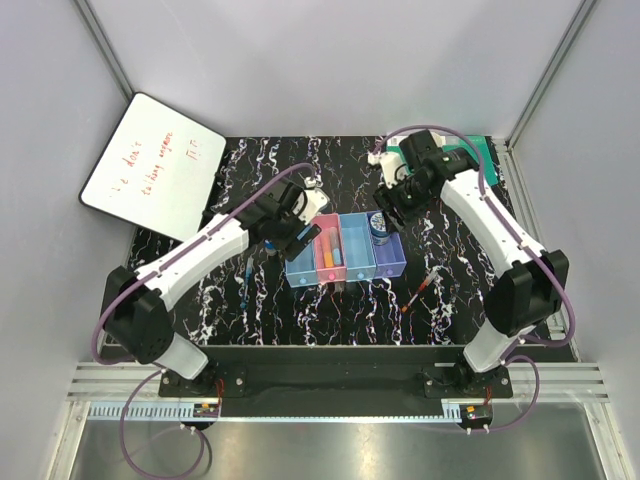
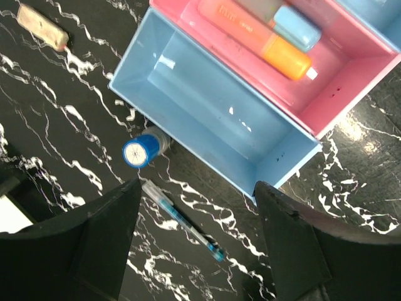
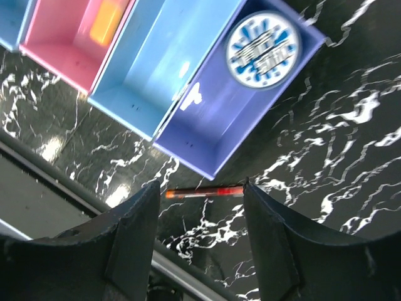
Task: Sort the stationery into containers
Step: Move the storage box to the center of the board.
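Four joined trays stand mid-table: light blue [image 1: 300, 270], pink [image 1: 327, 268], light blue [image 1: 358, 262], purple [image 1: 392, 262]. The pink tray [image 2: 351, 69] holds an orange marker [image 2: 257, 37] and a teal marker [image 2: 296, 28]. The left blue tray [image 2: 207, 106] is bare. The patterned tin [image 3: 263, 49] lies in the purple tray [image 3: 219, 128]. My left gripper [image 2: 197, 207] is open above the left blue tray's edge, near the blue-capped bottle [image 2: 141, 150]. The beige eraser [image 2: 42, 26] lies farther off. My right gripper [image 3: 200, 194] is open over the purple tray.
A whiteboard [image 1: 152, 165] leans at the back left. A green object [image 1: 482, 150] sits at the back right behind the right arm. The table's front edge [image 3: 37, 182] runs close below the red pen.
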You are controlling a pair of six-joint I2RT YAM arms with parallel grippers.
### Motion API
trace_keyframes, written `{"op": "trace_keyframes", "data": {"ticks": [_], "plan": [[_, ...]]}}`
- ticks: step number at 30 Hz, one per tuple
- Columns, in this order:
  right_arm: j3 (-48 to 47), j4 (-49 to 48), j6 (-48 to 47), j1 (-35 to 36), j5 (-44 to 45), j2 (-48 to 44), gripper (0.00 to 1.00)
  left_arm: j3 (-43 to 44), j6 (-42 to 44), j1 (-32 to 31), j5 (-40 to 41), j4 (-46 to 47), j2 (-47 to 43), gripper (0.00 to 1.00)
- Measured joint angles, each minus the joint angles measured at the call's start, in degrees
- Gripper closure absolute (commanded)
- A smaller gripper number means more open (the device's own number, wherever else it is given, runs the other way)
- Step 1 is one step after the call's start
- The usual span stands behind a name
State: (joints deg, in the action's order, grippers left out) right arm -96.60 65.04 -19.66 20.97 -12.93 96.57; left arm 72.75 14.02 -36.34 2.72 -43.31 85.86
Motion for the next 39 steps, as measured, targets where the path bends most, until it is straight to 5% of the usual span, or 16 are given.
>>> {"op": "trace_keyframes", "data": {"ticks": [15, 24, 39], "plan": [[0.98, -2.16, 1.49, 4.92, 0.33, 10.21, 0.40, 9.51, -9.68, -0.81, 2.54, -4.66, 14.32, 0.24], [0.63, -4.02, 2.12, 4.90, 0.09, 13.44, 0.53, 13.22, -10.88, -0.81, 2.60, -5.05, 18.49, 0.25], [1.92, -6.01, 2.14, 4.90, -0.22, 15.69, 0.55, 16.55, -11.96, -1.46, 2.89, -7.15, 22.18, 0.25]]}}
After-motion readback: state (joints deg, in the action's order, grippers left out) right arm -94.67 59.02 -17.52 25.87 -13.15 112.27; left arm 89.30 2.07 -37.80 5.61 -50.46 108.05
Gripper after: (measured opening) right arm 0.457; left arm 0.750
